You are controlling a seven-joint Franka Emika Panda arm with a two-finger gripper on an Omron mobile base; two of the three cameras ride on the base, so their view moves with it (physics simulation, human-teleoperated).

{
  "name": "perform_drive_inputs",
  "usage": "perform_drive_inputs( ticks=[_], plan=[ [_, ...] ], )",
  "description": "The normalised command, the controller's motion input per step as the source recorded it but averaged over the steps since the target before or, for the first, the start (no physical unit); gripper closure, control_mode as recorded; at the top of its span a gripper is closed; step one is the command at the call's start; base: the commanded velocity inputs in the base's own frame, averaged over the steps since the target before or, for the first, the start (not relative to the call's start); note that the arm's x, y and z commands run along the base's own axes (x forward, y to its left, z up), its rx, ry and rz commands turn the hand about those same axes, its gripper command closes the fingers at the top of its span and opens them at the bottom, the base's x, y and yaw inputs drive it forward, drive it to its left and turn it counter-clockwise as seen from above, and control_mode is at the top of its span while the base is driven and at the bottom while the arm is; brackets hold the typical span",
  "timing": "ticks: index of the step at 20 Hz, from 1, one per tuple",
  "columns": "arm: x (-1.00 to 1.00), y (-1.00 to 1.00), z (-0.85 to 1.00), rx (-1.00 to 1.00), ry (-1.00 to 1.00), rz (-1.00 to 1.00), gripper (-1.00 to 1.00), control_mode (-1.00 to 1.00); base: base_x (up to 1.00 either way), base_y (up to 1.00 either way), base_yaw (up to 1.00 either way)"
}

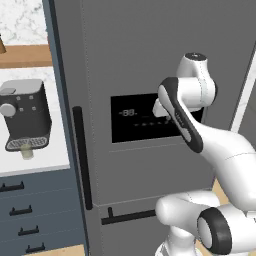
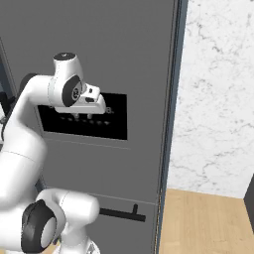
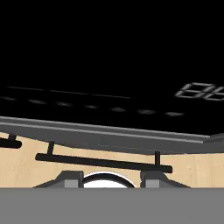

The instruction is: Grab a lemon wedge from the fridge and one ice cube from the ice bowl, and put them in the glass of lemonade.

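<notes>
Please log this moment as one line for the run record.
phase: at fridge | door: shut | gripper: near display panel, holding nothing | glass: in front of coffee machine

Shut fridge (image 1: 150,60) door right before the pincer (image 3: 111,180).

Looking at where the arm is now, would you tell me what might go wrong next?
The fridge is shut, and the gripper sits right at its black display panel, so the hand could bump the panel. The long door handle is well off to the side; a grab from here could miss it.
</notes>
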Motion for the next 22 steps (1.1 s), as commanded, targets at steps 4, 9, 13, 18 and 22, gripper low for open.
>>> perform_drive_inputs(
  ticks=[4,9,13,18,22],
  plan=[
    [-0.24,0.0,-0.03,0.0,0.0,0.0,-1.0,-1.0,0.0,0.0,0.0],
    [-0.53,-0.01,-0.13,0.0,0.0,0.0,-1.0,-1.0,0.0,0.0,0.0],
    [-0.61,-0.07,-0.18,0.0,-0.01,0.0,-1.0,-1.0,0.0,0.0,0.0],
    [-0.46,0.0,-0.17,0.0,-0.02,0.0,-1.0,-1.0,0.0,0.0,0.0],
    [-0.38,0.0,-0.2,0.0,-0.02,0.0,-1.0,-1.0,0.0,0.0,0.0]
  ],
)
